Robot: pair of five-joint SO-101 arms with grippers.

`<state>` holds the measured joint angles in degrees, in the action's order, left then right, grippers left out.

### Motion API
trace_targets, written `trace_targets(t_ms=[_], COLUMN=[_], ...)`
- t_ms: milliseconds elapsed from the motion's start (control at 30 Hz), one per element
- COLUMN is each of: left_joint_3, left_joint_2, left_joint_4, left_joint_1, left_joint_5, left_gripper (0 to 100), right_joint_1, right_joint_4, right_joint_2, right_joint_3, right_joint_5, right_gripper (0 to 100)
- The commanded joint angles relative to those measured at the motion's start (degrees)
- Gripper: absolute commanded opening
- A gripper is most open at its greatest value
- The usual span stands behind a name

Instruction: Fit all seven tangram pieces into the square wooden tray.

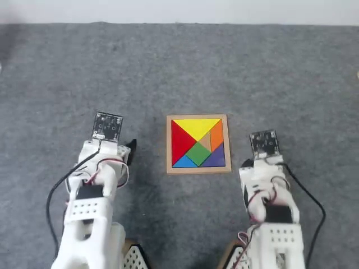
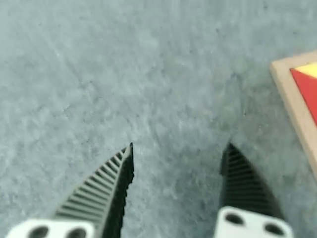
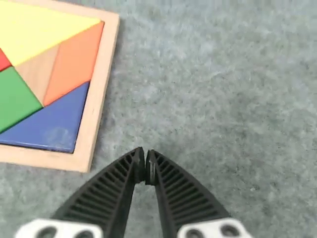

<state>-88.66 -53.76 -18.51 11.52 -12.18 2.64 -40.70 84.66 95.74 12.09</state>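
Midway between the two arms, the square wooden tray [image 1: 198,170] lies flat on the grey felt table cover [image 1: 269,67], its sides square to the table's near edge; being square, it has no long axis. All seven tangram pieces sit inside it. The yellow triangle [image 1: 196,128] has its long side along the far rim and its apex pointing back toward the arms. The red triangle [image 1: 180,143] has its long side along the left rim and points to the middle. The green square [image 1: 198,152] stands on a corner at the centre, with the plain wood triangle [image 1: 206,140] and the orange parallelogram [image 1: 216,136] on its right. A light blue triangle [image 1: 185,162] and a dark blue triangle [image 1: 214,158] fill the near edge.

The left arm [image 1: 92,190] is folded back to the tray's left. The left gripper [image 2: 180,147] is aimed down at bare felt beside the tray rim, jaws spread wide with nothing between them. The right arm [image 1: 269,196] is folded likewise on the right. The right gripper [image 3: 145,153] sits just off the tray's near right corner, fingertips pressed together on nothing.
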Motion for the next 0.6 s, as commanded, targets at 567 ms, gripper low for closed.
trace_targets(t_ms=[567], left_joint_3=[-8.13], left_joint_2=[-45.80], left_joint_4=[-30.33], left_joint_1=[-0.26], left_joint_5=[1.67], left_gripper=[24], right_joint_1=[-0.40], right_joint_4=[-28.26], right_joint_2=[14.99], right_joint_3=[0.97], right_joint_5=[2.90], right_gripper=[0.8])
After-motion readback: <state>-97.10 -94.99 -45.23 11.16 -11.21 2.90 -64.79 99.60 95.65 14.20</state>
